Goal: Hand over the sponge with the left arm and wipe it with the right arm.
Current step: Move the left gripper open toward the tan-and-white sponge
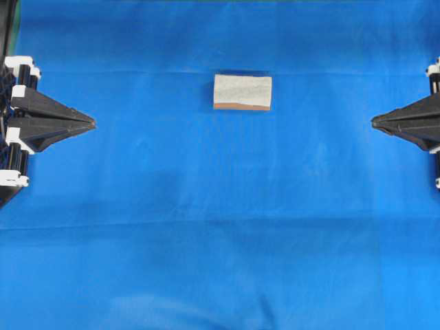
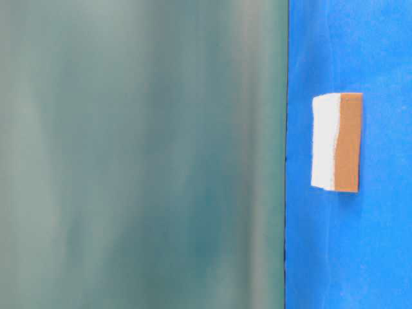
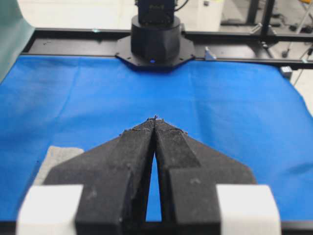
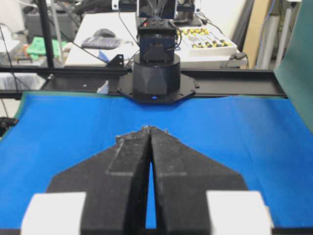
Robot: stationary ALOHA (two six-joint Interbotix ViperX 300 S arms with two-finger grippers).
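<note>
The sponge (image 1: 242,91) lies flat on the blue cloth (image 1: 220,227), pale speckled top up, orange-brown layer along its near edge, a little back of centre. It also shows in the table-level view (image 2: 337,142) and at the lower left of the left wrist view (image 3: 58,157). My left gripper (image 1: 93,123) is at the left edge, tips together, empty, well left of the sponge; in its own view the tips (image 3: 155,119) meet. My right gripper (image 1: 373,122) is at the right edge, tips together, empty, also seen in its wrist view (image 4: 150,129). A bit of the sponge shows at the lower right of the right wrist view.
A dull green wall (image 2: 141,154) fills the left of the table-level view. Each wrist view shows the other arm's black base (image 3: 155,36) (image 4: 156,73) at the cloth's far edge. A bench with tools (image 4: 205,39) stands beyond the table.
</note>
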